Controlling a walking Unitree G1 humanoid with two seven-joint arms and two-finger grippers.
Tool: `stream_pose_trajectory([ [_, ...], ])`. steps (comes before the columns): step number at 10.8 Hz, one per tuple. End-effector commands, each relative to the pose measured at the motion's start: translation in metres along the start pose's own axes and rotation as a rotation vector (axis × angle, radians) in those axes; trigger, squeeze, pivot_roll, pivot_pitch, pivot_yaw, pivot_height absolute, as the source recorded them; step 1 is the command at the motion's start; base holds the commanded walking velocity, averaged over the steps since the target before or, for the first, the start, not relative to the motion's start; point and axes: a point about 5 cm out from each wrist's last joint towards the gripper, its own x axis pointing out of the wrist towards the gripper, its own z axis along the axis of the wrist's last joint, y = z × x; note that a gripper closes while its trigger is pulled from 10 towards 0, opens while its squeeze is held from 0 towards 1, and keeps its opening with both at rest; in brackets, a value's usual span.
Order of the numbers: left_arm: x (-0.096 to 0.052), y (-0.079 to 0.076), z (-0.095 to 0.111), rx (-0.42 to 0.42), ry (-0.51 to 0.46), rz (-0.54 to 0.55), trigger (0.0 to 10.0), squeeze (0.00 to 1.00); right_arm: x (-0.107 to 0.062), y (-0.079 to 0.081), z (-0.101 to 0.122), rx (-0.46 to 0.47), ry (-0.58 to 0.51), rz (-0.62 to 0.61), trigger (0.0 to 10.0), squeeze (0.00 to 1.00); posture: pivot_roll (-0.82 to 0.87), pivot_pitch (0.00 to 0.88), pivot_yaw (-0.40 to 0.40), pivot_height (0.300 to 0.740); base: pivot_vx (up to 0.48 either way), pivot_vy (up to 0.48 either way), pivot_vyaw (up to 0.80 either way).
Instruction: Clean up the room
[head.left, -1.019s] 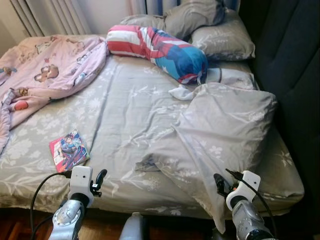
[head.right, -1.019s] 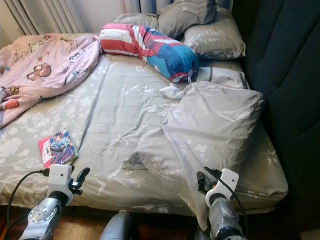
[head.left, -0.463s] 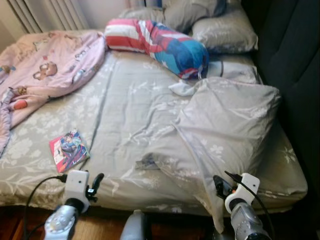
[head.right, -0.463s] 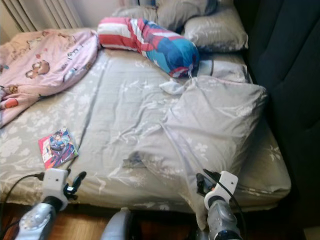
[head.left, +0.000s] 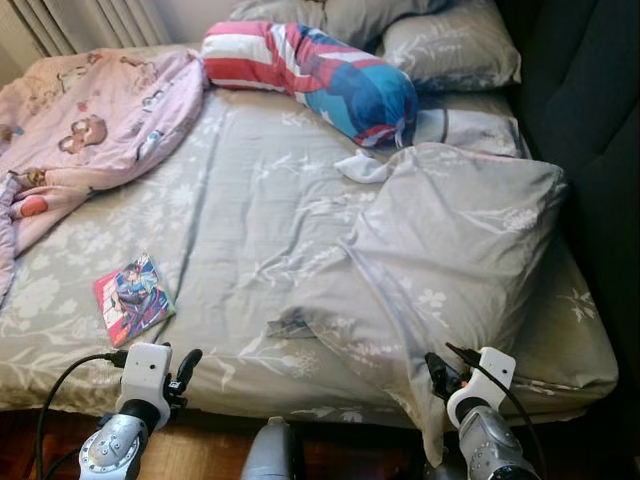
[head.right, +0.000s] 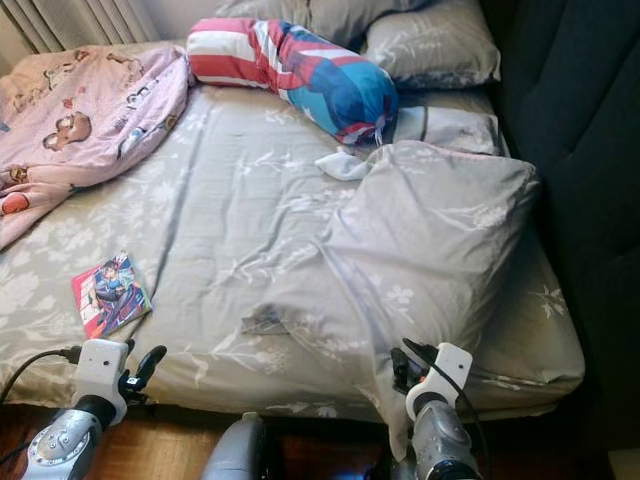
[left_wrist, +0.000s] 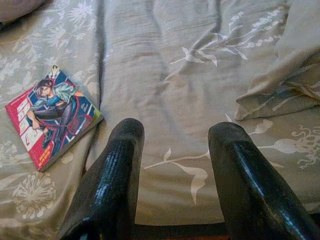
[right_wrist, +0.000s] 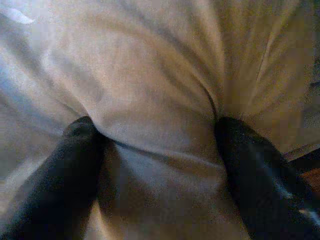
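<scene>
At the bed's near edge, toward its left corner, the left tool hangs released, its two fingers spread with only sheet between them; the comic lies flat just beyond it, cover up, a thin glossy square with a bright figure on it, untouched. To pick that up well, I judge the tool needs to come in low along the sheet and pinch one free corner or the edge nearest the mattress side, since a flat, slick cover gives nothing to grab from above and will likely slide or bend. Further back, at the far left corner, the pink blanket lies crumpled. Along the far edge sits the striped red, white and blue bolster, with grey pillows behind it and a small white cloth just in front of it. Toward the right side lies the big grey pillow, loose in its floral case, its slack lower corner drooping over the near edge of the bed. The right tool is there at that corner, fingers apart and pressed into the fabric, which bulges between them; it is not clenched on it. Closing on a thick fold rather than a single layer should keep the case from slipping, and the pillow looks soft and light enough to drag.
</scene>
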Motion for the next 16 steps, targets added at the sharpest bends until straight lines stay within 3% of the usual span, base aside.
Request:
stream_pose_trajectory([
  [1, -0.007, 0.004, -0.006, 0.009, 0.033, 0.008, 10.0, 0.00, -0.010, -0.006, -0.035, 0.024, 0.146, -0.030, 0.0, 0.00, 0.27, 0.259, 0.122, 0.649, 0.000, 0.000, 0.00],
  [13, -0.002, 0.001, -0.007, 0.005, 0.056, 0.030, 10.0, 0.00, -0.009, -0.018, -0.025, -0.038, 0.106, -0.104, 0.0, 0.00, 0.25, 0.234, 0.103, 0.649, 0.000, 0.000, 0.00],
  [14, -0.001, 0.001, -0.007, 0.004, 0.054, 0.032, 10.0, 0.00, -0.008, -0.024, -0.021, -0.117, 0.110, -0.151, 6.1, 0.00, 0.24, 0.233, 0.103, 0.649, 0.000, 0.000, 0.00],
  [15, 0.000, 0.000, -0.006, 0.003, 0.054, 0.033, 10.0, 0.00, -0.007, -0.028, -0.014, -0.142, 0.090, -0.184, 10.0, 0.00, 0.24, 0.231, 0.100, 0.649, 0.000, 0.000, 0.00],
  [16, 0.001, 0.000, -0.007, 0.000, 0.054, 0.035, 10.0, 0.00, -0.006, -0.032, -0.002, -0.145, 0.045, -0.212, 10.0, 0.00, 0.23, 0.229, 0.099, 0.649, 0.000, 0.000, 0.00],
])
